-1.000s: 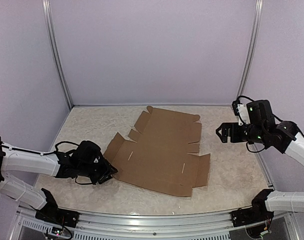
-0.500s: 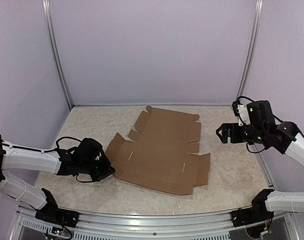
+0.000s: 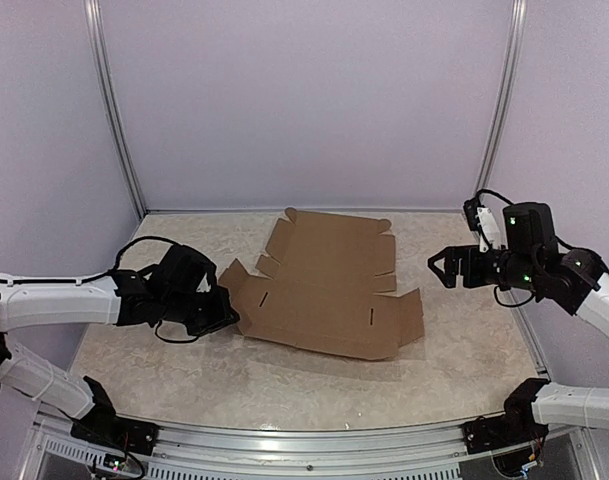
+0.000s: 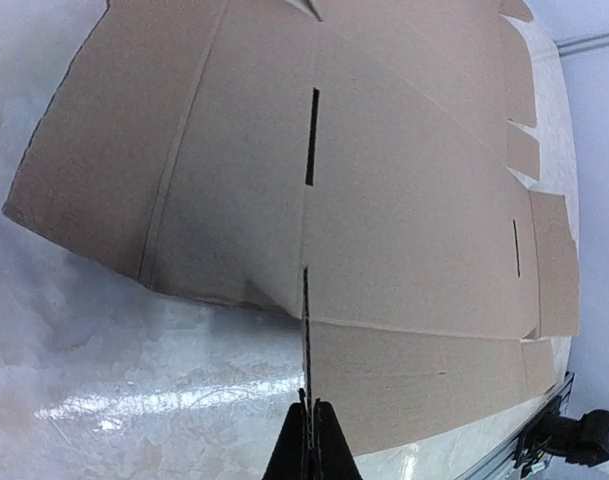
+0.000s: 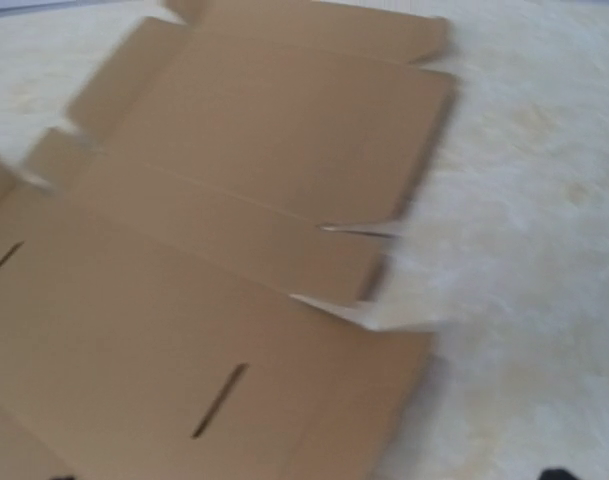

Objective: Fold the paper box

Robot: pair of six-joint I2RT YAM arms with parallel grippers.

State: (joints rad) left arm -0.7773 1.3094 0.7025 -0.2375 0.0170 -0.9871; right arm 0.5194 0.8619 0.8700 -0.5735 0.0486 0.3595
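The paper box (image 3: 324, 290) is a flat brown cardboard sheet with flaps and slits, lying mid-table with its left side raised off the surface. My left gripper (image 3: 227, 318) is shut on the sheet's near-left edge. In the left wrist view the fingers (image 4: 310, 410) pinch the thin cardboard edge, and the sheet (image 4: 404, 200) stretches away above them. My right gripper (image 3: 439, 268) hangs open in the air just right of the box, touching nothing. The right wrist view looks down on the box (image 5: 234, 200), a little blurred, and its own fingertips just show at the bottom edge.
The table top (image 3: 464, 350) is pale and mottled. Purple walls and two metal posts (image 3: 114, 110) close off the back and sides. A metal rail (image 3: 304, 440) runs along the near edge between the arm bases.
My left gripper has shut on the box's left edge and risen, lifting that side; the sheet has shifted slightly. The right gripper has drifted a little left.
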